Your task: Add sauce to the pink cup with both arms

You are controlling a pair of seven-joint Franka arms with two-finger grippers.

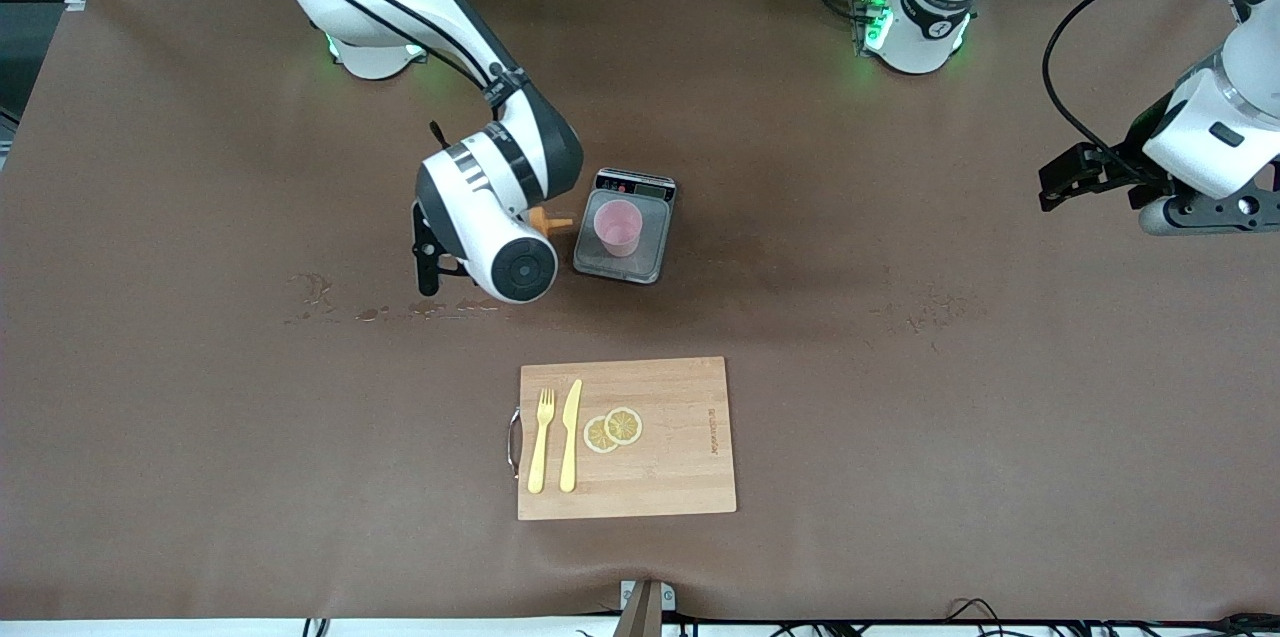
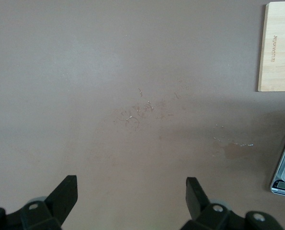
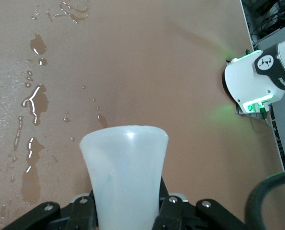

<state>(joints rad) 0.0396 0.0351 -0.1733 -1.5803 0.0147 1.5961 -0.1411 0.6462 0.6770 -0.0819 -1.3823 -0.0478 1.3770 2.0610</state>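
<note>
The pink cup (image 1: 618, 226) stands upright on a grey scale (image 1: 600, 262) in the middle of the table. My right gripper (image 3: 125, 207) is shut on the sauce (image 3: 125, 167), a whitish squeeze bottle held on its side. Its orange nozzle (image 1: 552, 221) points at the cup and ends just short of the scale's edge, toward the right arm's end. In the front view the right wrist hides the bottle's body. My left gripper (image 1: 1050, 185) hangs open with nothing in it over the left arm's end of the table, its fingers (image 2: 65, 194) wide apart above bare mat.
A wooden cutting board (image 1: 680, 457) lies nearer the front camera, carrying a fork (image 1: 541, 442), a knife (image 1: 571, 435) and lemon slices (image 1: 614, 429). Wet spill marks (image 1: 400, 310) streak the brown mat beside the right wrist. The left wrist view shows a corner of the board (image 2: 279, 48).
</note>
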